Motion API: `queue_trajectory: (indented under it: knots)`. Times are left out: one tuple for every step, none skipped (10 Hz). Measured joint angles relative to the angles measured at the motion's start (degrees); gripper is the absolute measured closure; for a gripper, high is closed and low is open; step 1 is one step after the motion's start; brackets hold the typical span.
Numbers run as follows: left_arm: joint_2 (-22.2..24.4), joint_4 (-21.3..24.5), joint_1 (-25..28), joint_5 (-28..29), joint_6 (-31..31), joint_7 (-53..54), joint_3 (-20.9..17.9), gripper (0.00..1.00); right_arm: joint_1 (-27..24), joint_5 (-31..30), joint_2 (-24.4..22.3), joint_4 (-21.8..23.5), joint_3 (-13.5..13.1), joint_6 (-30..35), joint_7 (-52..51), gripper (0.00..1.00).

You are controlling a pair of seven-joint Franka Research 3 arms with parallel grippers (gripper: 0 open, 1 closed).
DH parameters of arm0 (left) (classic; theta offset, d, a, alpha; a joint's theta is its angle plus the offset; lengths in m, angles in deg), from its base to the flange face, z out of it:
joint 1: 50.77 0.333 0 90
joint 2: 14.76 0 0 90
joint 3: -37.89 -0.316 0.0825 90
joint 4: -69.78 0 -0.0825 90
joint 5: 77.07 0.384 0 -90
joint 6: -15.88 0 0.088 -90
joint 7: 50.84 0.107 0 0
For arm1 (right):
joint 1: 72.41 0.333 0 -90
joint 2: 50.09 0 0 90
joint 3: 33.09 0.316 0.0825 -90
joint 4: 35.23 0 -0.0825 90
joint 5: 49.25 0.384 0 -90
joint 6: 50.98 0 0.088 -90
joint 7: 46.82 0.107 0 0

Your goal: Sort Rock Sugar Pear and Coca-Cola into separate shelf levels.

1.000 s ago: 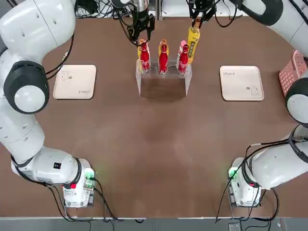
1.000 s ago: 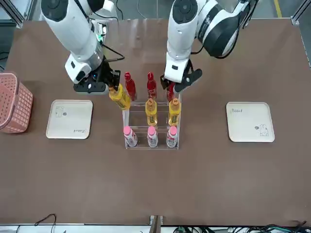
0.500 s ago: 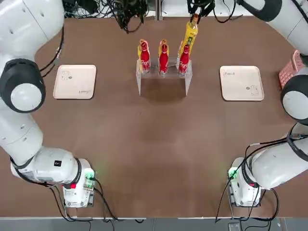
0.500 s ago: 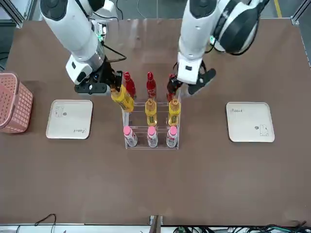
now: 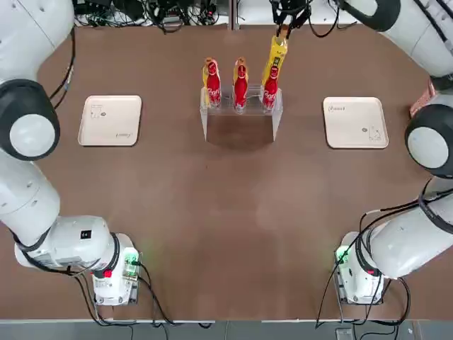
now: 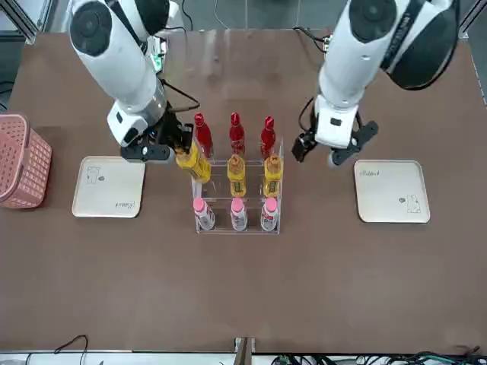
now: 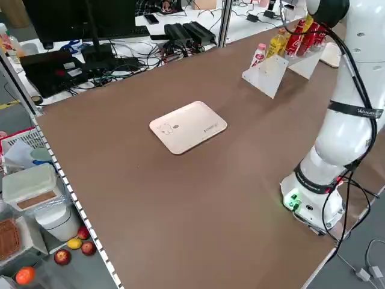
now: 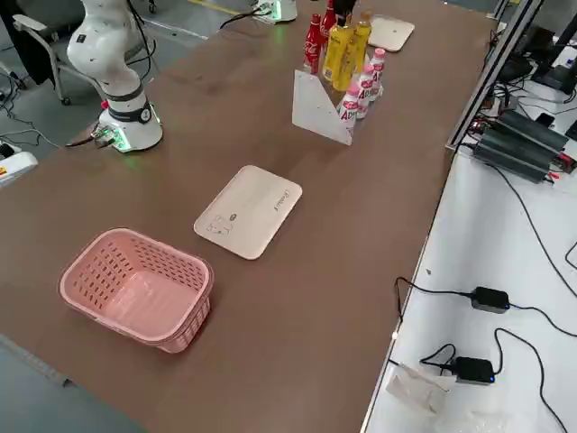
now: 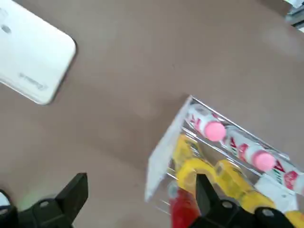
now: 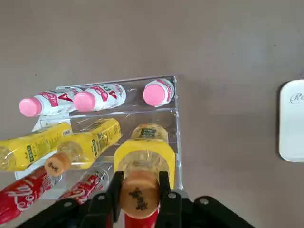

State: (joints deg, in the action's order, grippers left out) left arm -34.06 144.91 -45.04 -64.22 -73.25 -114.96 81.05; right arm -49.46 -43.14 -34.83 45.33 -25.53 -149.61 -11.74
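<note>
Front view: right end effector [image 6: 157, 147] is closed on the tilted Rock Sugar Pear [image 6: 195, 164] at the rack [image 6: 237, 228] on the counter [image 6: 304, 289]; its grip hides the cap. Left end effector [image 6: 333, 149] is spread, beside the rack. Overhead, its fingers are out of frame. Coca-Cola [image 6: 237, 134] occupies the rear level.

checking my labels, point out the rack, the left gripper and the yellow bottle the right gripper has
rack [image 5: 240, 122]: top view, on its clear top edge
left gripper [image 9: 142, 199]: left wrist view, midway between its fingertips
yellow bottle [image 6: 194, 163]: front view, on its body
</note>
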Motion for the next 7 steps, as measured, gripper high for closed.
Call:
queue_trajectory:
  knots:
    - [1.22,-0.03,2.96,-0.02,1.46,4.74,-0.02,0.0,0.35,-0.22,0.76,0.0,0.0,-0.53,0.13,0.66]
    - [2.38,-0.02,6.27,-0.04,3.27,8.97,-0.01,0.0,0.56,-0.34,1.11,-0.04,-0.02,-0.67,0.29,0.66]
    - [3.05,0.02,9.8,-0.31,4.69,12.98,0.0,0.0,0.64,-0.54,1.24,-0.05,-0.04,-0.79,0.34,0.66]
    - [3.25,0.07,13.44,-1.2,5.02,16.95,-0.05,0.0,0.67,-0.7,1.34,-0.05,-0.07,-1.27,0.37,0.66]
    - [3.22,0.15,16.92,-1.85,5.04,20.72,-0.06,0.0,0.71,-0.9,1.59,0.17,-0.1,-2.28,0.39,0.66]
    - [3.21,0.2,19.82,-2.1,5.06,23.9,-0.07,0.0,0.81,-1.32,2.03,0.74,-0.1,-3.19,0.49,0.66]
    - [3.16,0.28,21.93,-2.23,5.06,26.51,-0.1,0.0,1.03,-1.71,2.37,1.56,-0.09,-3.88,0.62,0.66]
